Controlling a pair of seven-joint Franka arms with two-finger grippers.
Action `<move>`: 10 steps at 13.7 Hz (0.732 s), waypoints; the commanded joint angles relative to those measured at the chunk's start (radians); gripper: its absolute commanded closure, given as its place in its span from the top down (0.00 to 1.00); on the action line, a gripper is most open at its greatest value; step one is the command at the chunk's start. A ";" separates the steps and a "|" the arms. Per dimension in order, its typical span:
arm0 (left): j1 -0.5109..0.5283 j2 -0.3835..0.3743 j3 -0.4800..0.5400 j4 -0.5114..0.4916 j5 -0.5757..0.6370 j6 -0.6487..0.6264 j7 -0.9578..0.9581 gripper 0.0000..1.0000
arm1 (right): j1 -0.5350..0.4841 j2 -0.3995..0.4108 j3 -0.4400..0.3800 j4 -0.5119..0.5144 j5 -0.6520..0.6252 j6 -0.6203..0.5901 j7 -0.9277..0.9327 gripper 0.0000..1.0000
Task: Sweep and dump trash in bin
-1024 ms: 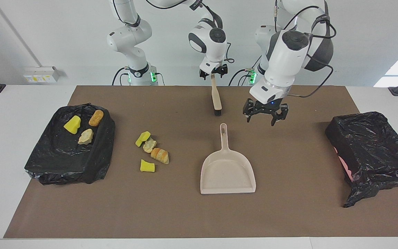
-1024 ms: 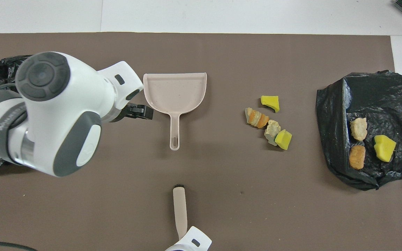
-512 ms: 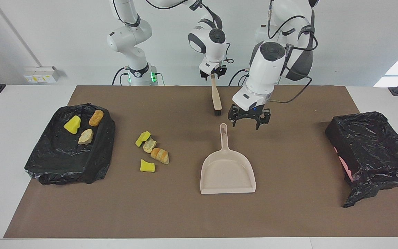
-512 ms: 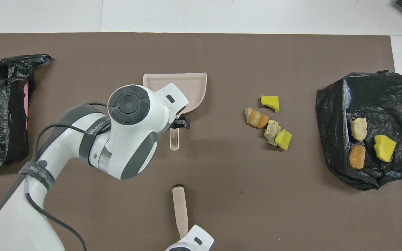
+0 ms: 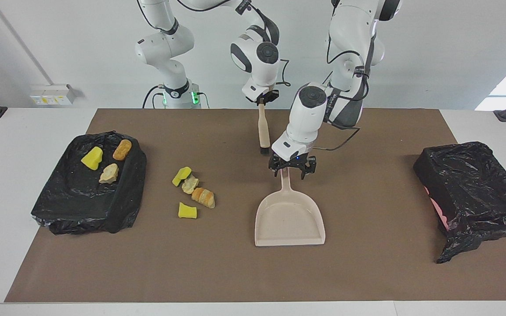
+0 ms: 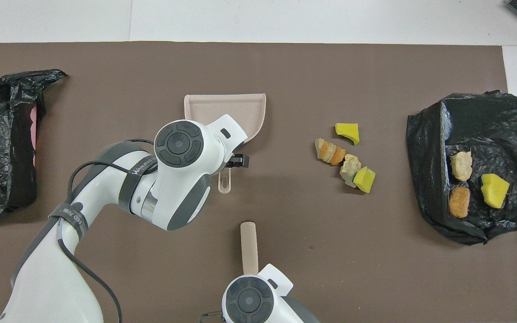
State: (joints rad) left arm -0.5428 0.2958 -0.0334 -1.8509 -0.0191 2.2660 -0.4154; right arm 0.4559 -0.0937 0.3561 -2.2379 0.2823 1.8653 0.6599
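Observation:
Several loose trash scraps, yellow (image 5: 187, 210) and tan to orange-brown (image 5: 203, 197), lie together on the brown mat; they also show in the overhead view (image 6: 330, 152). The beige dustpan (image 5: 289, 219) lies flat beside them, its handle (image 6: 225, 184) pointing toward the robots. My left gripper (image 5: 289, 172) is open and low over that handle, a finger on each side. My right gripper (image 5: 262, 101) is shut on a beige brush (image 5: 262, 127) and holds it hanging bristles down over the mat. The black-lined bin (image 5: 472, 193) stands at the left arm's end.
A second black bag (image 5: 86, 206) at the right arm's end carries three more scraps (image 5: 109, 173). The brown mat (image 5: 367, 263) covers most of the white table. The brush handle (image 6: 249, 246) hangs nearer to the robots than the dustpan.
My left gripper has swung from the bin's side over to the dustpan handle and come down around it. My right gripper has shifted the brush slightly toward the right arm's end.

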 commanded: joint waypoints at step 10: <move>-0.012 -0.012 0.012 -0.048 -0.010 0.018 0.044 1.00 | -0.473 -0.031 0.009 0.050 -0.503 -0.110 -0.301 0.00</move>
State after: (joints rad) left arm -0.5427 0.2974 -0.0286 -1.8566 -0.0192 2.2658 -0.3912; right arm 0.0281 -0.1240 0.3483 -2.1869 -0.1587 1.7609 0.3930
